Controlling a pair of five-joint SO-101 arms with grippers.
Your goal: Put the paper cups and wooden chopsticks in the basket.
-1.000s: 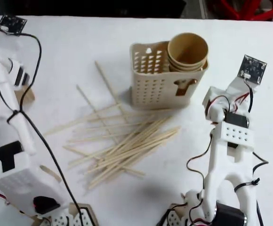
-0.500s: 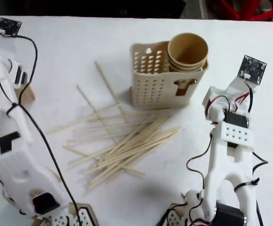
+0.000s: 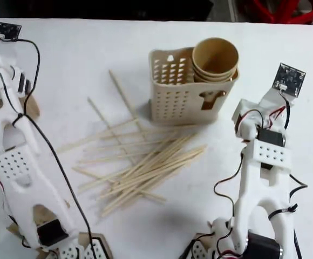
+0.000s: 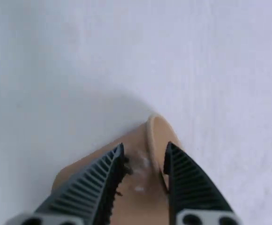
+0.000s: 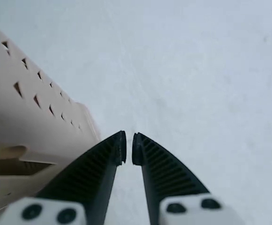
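Paper cups [image 3: 215,58] sit nested in one end of the basket [image 3: 178,100], which stands upright on the table [image 3: 92,48]. A lone cup [image 4: 145,154] lies on its side at the left of the table, and the left arm's jaws are parted over it near its rim. Wooden chopsticks [image 3: 145,162] lie scattered in front of the basket. The right arm's jaws are closed on nothing, just beside the basket's wall.
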